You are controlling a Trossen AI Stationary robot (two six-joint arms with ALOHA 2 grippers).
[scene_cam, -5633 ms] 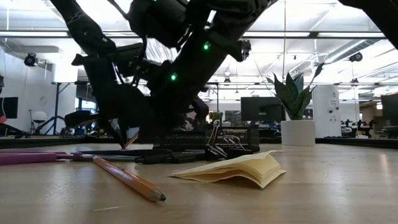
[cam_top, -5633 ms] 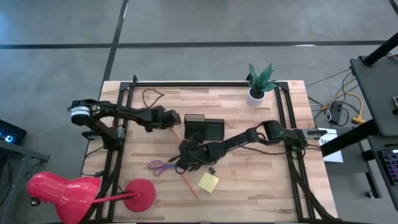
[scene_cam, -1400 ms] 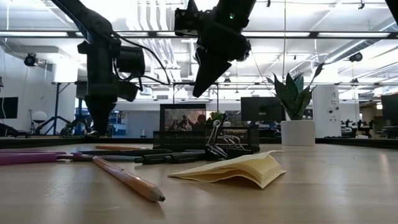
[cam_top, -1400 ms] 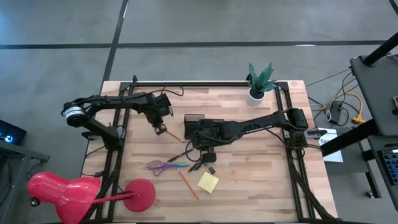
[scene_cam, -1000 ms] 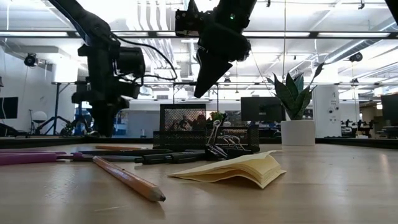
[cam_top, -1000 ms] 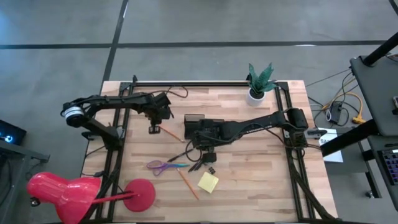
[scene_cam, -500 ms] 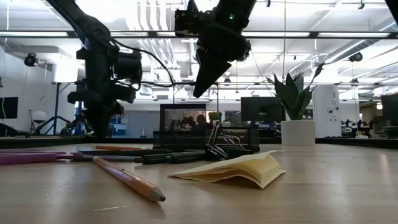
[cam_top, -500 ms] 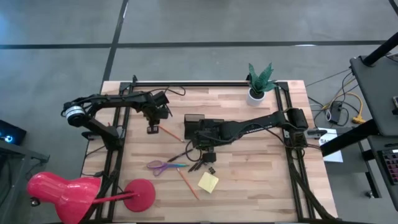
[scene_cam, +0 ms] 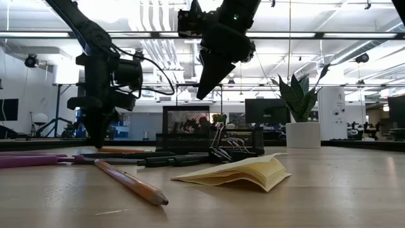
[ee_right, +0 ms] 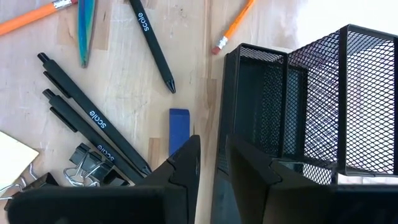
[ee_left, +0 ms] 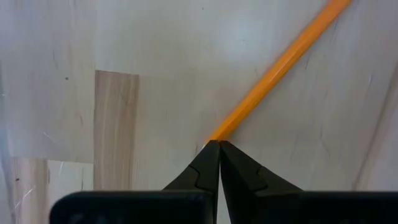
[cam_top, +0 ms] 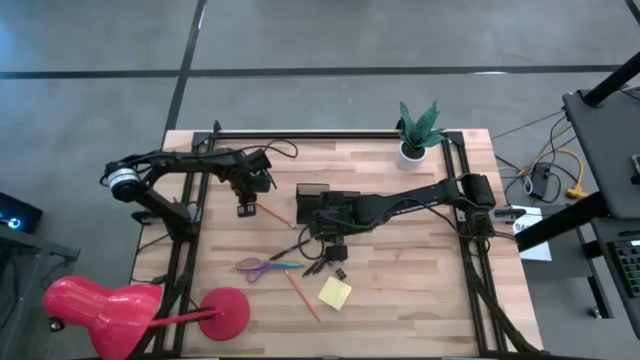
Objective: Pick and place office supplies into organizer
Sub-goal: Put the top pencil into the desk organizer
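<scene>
Nearest the table's front edge we find the yellow sticky-note pad, with one orange pencil lying just beside it. A little farther back lie the purple-handled scissors, the black binder clips and three black pens, all loose on the wood, plus a small blue block near the pens.

Behind them stands the mesh organizer, and our right gripper hangs over its front edge, fingers slightly parted (a narrow gap shows in the wrist view) and holding nothing.

To the organizer's left, a second orange pencil lies flat on the table. Our left gripper points down at its left end, fingertips pressed together, the pencil's end touching their tip; we see no pencil between them.

Farthest back, the potted plant sits by the rear rail. The red lamp hangs off the front left corner.
</scene>
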